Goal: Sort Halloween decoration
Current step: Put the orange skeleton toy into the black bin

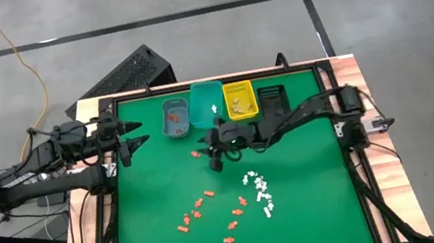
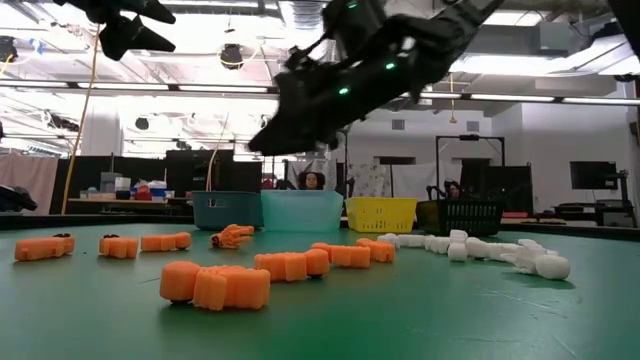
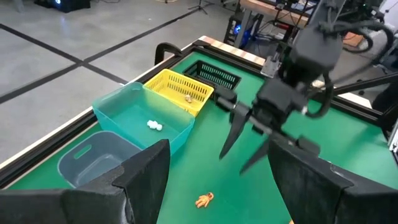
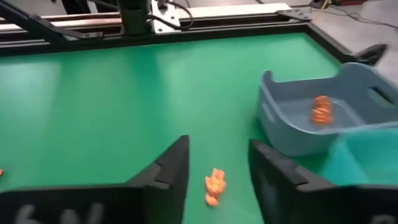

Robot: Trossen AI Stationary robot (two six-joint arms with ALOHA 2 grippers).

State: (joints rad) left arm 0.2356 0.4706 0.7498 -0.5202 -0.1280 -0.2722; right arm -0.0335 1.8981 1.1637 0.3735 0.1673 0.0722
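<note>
green felt table [image 1: 165,236], blocky orange-red figurines [image 1: 212,195], open right gripper [image 1: 214,161]

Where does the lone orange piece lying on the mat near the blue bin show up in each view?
High view: orange piece, just below the blue bin, left of the right gripper.
Low view, in front of the blue bin.
Left wrist view, on the mat at the bottom.
Right wrist view, between the open fingers.
Shared landmark: the blue bin.

Tiny orange plastic figurines [image 1: 205,207] lie scattered at the lower centre of the high view, small white figurines [image 1: 259,189] clustered just right; one orange piece [image 1: 197,153] lies apart, centre frame.
</note>
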